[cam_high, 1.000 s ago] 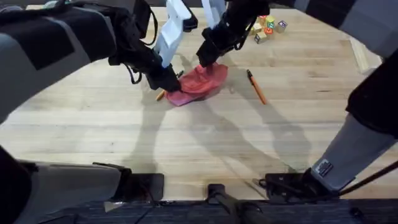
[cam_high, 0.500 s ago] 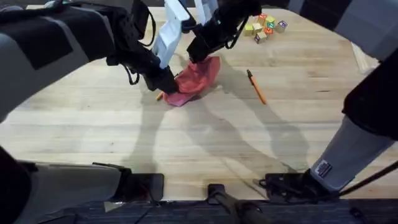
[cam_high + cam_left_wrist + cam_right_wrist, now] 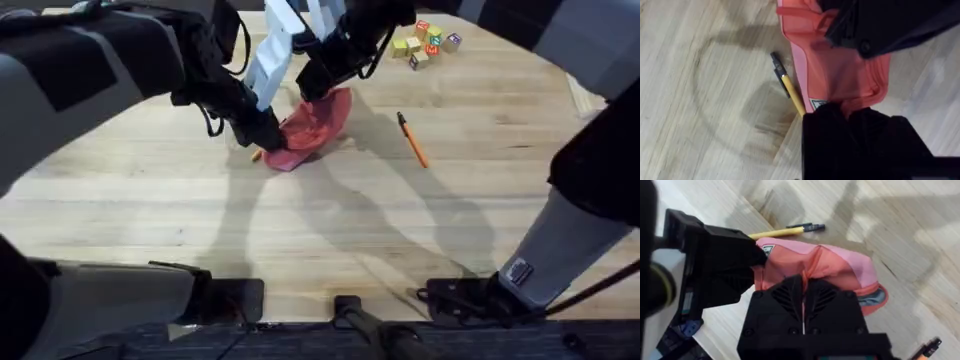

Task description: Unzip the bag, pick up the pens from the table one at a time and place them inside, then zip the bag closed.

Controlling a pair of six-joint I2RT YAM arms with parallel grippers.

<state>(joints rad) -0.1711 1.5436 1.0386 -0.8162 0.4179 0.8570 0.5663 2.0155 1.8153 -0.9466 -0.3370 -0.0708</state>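
The pink bag (image 3: 312,128) is gripped at its near-left end by the left gripper (image 3: 268,133), jaws closed on the fabric; its edge is pinched near the middle and lifted off the desk (image 3: 330,240) by the right gripper (image 3: 312,88); the yellow pen (image 3: 790,93) lies touching the bag's edge; the orange pen (image 3: 412,139) lies apart to the right.

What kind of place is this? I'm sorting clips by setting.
Probably a robot lab tabletop: a wooden table, a pink bag held between two arms, an orange pen and toy blocks.

The right hand (image 3: 803,286) pinches the pink bag (image 3: 840,270); a yellow pen (image 3: 785,230) lies just beside.
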